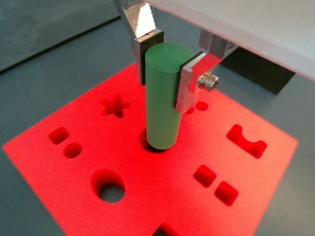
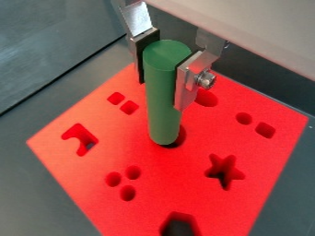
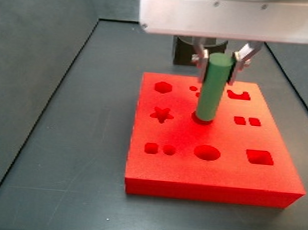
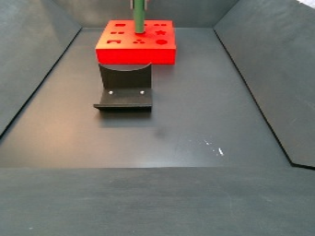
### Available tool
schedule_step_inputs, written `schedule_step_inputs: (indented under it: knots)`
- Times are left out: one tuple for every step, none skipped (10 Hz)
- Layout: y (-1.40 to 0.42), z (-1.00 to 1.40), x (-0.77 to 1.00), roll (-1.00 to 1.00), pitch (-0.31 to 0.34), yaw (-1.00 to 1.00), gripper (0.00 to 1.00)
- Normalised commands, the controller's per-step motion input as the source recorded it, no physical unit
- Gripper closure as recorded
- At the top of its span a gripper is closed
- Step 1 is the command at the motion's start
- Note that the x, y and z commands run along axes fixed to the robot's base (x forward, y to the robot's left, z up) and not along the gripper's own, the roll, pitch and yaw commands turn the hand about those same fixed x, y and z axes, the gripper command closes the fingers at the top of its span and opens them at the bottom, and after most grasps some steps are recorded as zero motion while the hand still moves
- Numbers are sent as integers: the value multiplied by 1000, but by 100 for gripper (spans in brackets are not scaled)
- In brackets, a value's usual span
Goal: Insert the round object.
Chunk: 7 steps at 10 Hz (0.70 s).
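Dark grey matte floor (image 4: 160, 198) across the lower frame in a side view, soft even light, faint pale sheen mid-frame. Small white scuffs (image 4: 212, 146) right of centre. Dark slanted walls (image 4: 264, 64) rising at left and right edges, meeting the floor along thin straight seams. Black fixture (image 4: 123, 97) standing on the floor, upper left of centre. Same grey floor (image 3: 56, 129) in a side view, with a long seam running diagonally at left. Grey floor patch (image 1: 43, 32) at upper left in a wrist view.
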Motion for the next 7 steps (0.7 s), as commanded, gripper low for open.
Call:
schedule_step_inputs:
  knots:
    - [-26,-254,0,0,-57,0,100]
    - [0,-60,0,17,0,0,100]
    - [0,-31,3,111,10,0,100]
    - [0,-74,0,74,0,0,100]
    - [0,-234,0,0,-13,0,100]
    - [0,-34,-240,0,-26,0,100]
    - [0,0,-254,26,0,0,100]
